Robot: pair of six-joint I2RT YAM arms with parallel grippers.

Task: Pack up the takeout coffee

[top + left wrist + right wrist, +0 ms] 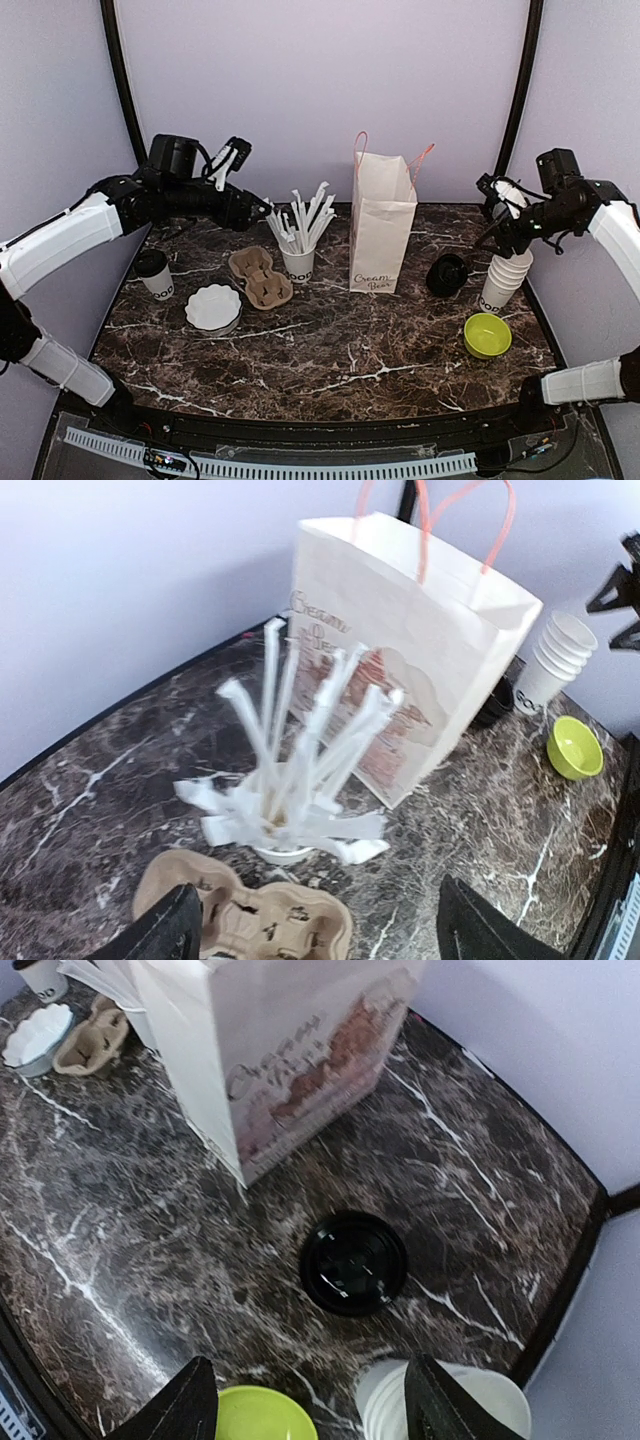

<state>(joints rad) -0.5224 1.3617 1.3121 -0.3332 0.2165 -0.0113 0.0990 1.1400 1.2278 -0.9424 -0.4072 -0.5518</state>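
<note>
One takeout coffee (153, 271), a white cup with a black lid, stands at the table's left; it also shows at the top left of the right wrist view (40, 972). A black lid (447, 274) sits right of the paper bag (383, 225). From above, the lid (353, 1262) hides whatever is under it. My left gripper (252, 212) hovers open above the straw cup (290, 780) and the cardboard carrier (250, 920), holding nothing. My right gripper (497, 212) hangs open over the stack of white cups, also holding nothing.
A stack of lidless white cups (505, 275) stands at the right, with a green bowl (487, 335) in front of it. A white scalloped dish (213, 306) lies left of the carrier (260, 277). The bag (270, 1050) stands upright with its mouth open.
</note>
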